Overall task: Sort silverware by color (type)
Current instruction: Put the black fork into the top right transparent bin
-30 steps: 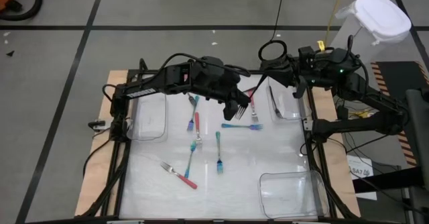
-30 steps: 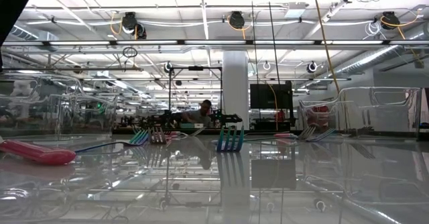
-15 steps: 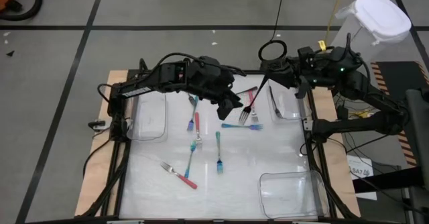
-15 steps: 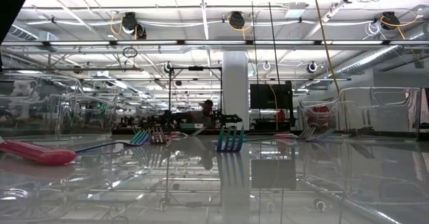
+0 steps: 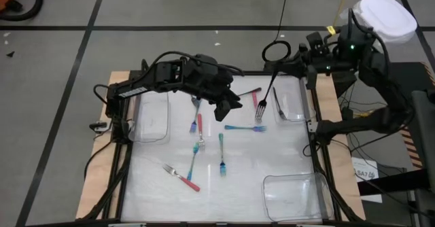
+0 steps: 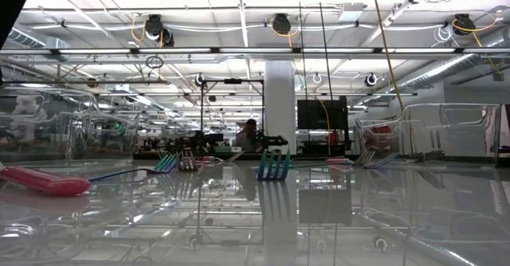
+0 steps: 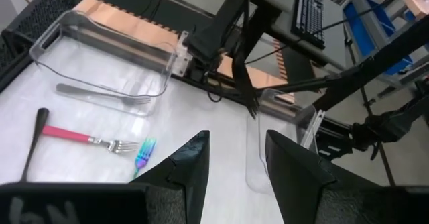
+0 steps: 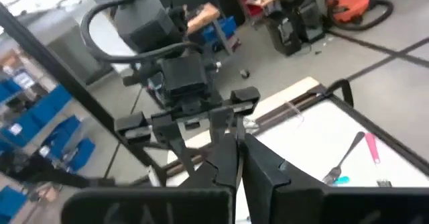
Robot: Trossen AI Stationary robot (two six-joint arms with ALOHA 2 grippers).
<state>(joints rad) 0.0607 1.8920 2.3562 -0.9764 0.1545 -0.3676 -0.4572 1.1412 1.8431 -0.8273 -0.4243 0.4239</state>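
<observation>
My right gripper is over the table's far right part, shut on a black fork. The same black fork shows in the left wrist view, tines down. My left gripper is open and hovers just left of it, touching nothing. Pink-handled forks and teal-handled forks lie flat on the white table, with one more pink-handled fork beside the hanging tines. Another dark fork lies in the far right bin. The low view shows only lying forks. My right gripper pinches the black fork at its handle end between the two shut fingers, coming from above and from the table's right. The fork hangs slanting below the fingers, with its tines lowest and clear of the table.
Three clear bins stand on the table: one at the left edge, one at the far right and one at the near right corner. A black cable loop hangs by the right arm. Bare table lies in the near middle.
My left gripper has drawn back toward the table's left, away from the black fork. My right arm has risen and pulled back toward the right. The fork has swung with it, and its tines now hang farther right, over the pink-handled fork.
</observation>
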